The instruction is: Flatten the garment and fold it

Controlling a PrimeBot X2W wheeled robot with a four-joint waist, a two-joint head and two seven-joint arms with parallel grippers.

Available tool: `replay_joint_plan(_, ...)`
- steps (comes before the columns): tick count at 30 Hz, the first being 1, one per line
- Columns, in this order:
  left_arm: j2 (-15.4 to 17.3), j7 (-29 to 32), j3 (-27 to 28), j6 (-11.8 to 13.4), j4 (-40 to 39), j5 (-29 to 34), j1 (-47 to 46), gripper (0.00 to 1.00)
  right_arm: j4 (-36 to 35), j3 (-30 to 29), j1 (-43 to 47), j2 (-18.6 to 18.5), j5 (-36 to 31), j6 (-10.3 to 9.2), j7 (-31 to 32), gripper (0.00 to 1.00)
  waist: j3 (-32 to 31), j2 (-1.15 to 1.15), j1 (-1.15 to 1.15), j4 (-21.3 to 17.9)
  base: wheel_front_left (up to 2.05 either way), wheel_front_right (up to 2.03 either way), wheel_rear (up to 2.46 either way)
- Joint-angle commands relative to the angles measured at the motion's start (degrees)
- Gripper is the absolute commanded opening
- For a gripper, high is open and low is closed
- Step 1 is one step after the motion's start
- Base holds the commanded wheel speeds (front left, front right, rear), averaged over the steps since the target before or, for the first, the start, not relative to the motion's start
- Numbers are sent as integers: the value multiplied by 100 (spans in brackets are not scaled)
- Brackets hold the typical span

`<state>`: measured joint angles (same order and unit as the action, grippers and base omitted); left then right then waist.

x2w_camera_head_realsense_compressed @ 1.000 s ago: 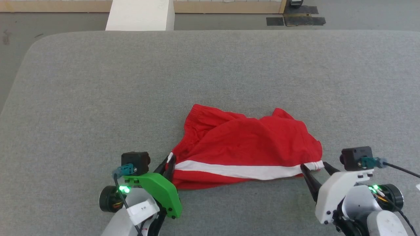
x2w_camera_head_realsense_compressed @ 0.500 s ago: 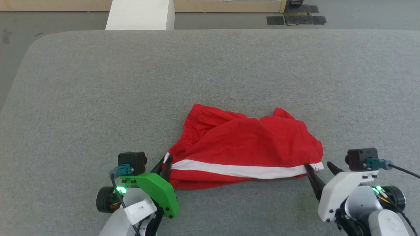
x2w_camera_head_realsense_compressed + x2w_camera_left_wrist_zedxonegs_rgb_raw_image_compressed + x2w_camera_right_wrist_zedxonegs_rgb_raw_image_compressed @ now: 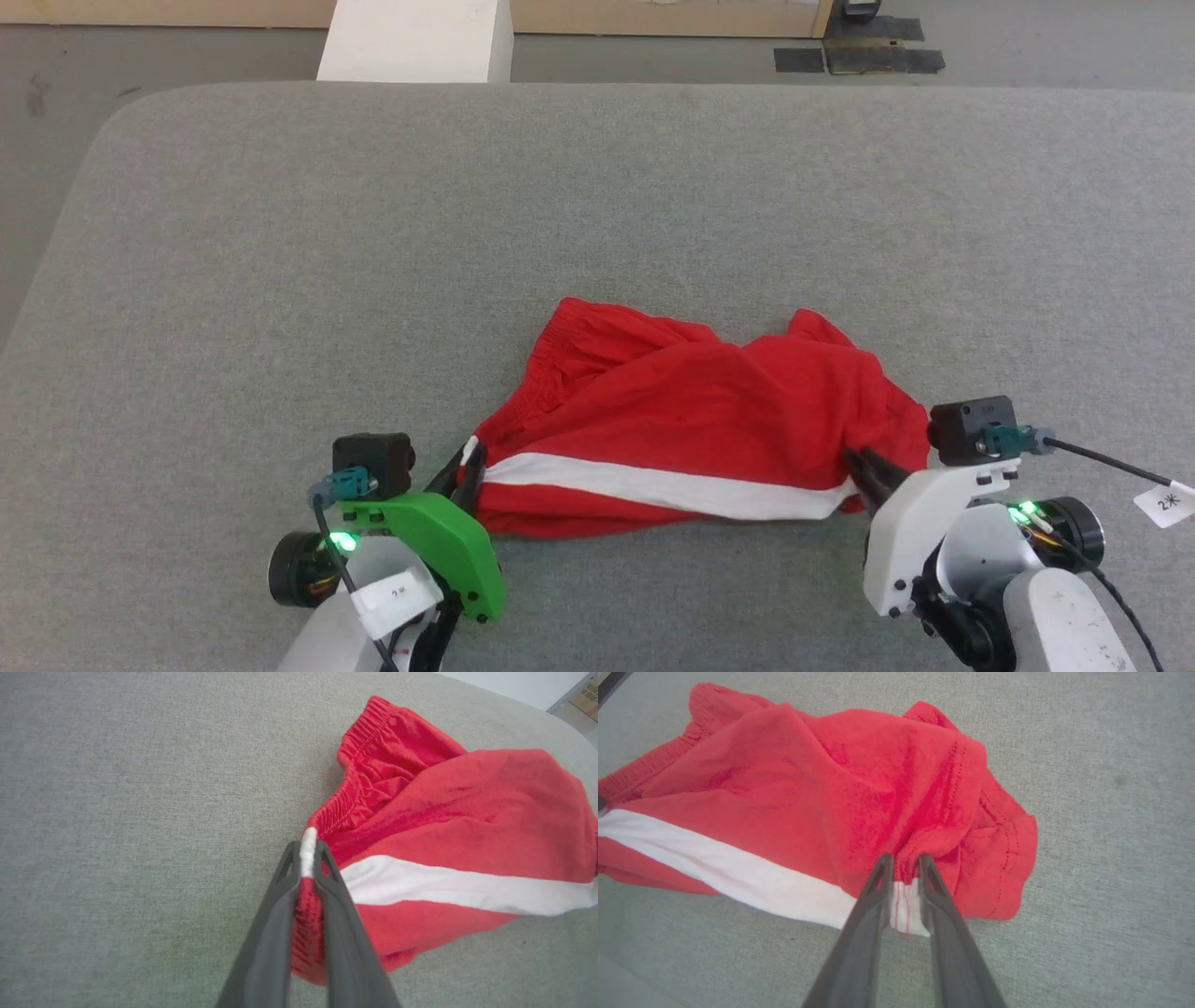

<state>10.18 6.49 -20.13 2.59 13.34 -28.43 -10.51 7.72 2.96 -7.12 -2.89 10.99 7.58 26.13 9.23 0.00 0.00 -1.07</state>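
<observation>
The garment point(image 3: 691, 411), red shorts with a white side stripe point(image 3: 653, 483), lies bunched on the table near the front edge, its elastic waistband toward the left. My left gripper point(image 3: 471, 462) is shut on the waistband end of the stripe; the left wrist view has white fabric pinched between the tips point(image 3: 307, 851) and the garment point(image 3: 467, 826) spreading to the right. My right gripper point(image 3: 868, 471) is shut on the stripe's hem end. In the right wrist view that gripper point(image 3: 906, 865) holds the white hem corner, and the garment point(image 3: 822, 788) lies rumpled beyond it. No print is visible.
The grey fabric-covered table point(image 3: 597, 205) spreads wide around the shorts, with a rounded far-left corner. A white block point(image 3: 415, 42) stands on the floor beyond the far edge. A labelled cable tag point(image 3: 1162, 502) hangs by my right wrist.
My right gripper, open around the hem before, has moved in to the left and shut on the hem corner. The left gripper keeps its hold. The camera shifted slightly.
</observation>
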Motion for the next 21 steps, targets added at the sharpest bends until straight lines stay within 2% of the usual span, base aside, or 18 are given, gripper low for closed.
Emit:
replay_joint_plan(1, 43, 8, -2, 24, -19, -97, 41, 0, -36, 35, -50, 2, 35, -9, -26, 0, -22, 0, 0, -6, 0, 0, 0)
replay_joint_plan(12, 77, -107, 28, 25, -142, -176, 104, 0, -659, 59, 64, 2, 103, -9, -54, 0, -208, 0, 0, -80, 0, 0, 0)
replay_joint_plan(16, 32, -175, 145, -172, -404, -435, -83, 0, -1025, 58, -160, 2, 16, -9, 111, 0, -158, 0, 0, -104, 0, 0, 0)
replay_joint_plan(21, 53, -5, 318, -508, -696, -771, -944, 0, -1178, 44, -1009, -3, -122, -9, 420, 0, 104, 0, 0, -128, 0, 0, 0)
